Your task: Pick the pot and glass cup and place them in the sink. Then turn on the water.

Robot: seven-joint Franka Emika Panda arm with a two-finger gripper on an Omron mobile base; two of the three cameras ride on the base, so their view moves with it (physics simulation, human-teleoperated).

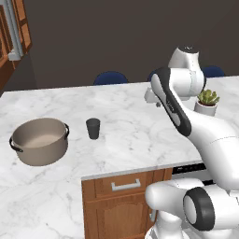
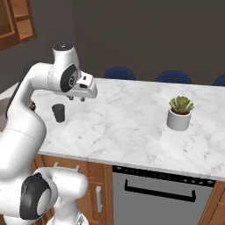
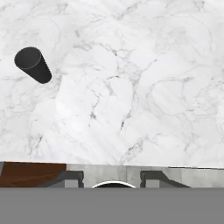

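Observation:
The taupe-grey pot (image 1: 39, 141) with two black side handles stands upright on the white marble counter (image 1: 135, 144), at its left. The small dark glass cup (image 1: 93, 128) (image 2: 58, 112) (image 3: 33, 64) stands upright a little to the right of the pot, apart from it. My gripper (image 2: 76, 99) (image 1: 158, 103) (image 3: 112, 177) hovers above the counter, well to the right of the cup, pointing down. Its fingers are spread with nothing between them. The sink, its faucet and the water are out of view.
A succulent in a white planter (image 1: 207, 102) (image 2: 179, 113) sits on the counter's right part. Blue chairs (image 1: 110, 78) (image 2: 119, 73) line the far edge. Below the near edge are a wooden drawer (image 1: 125, 186) and a dishwasher (image 2: 158, 193).

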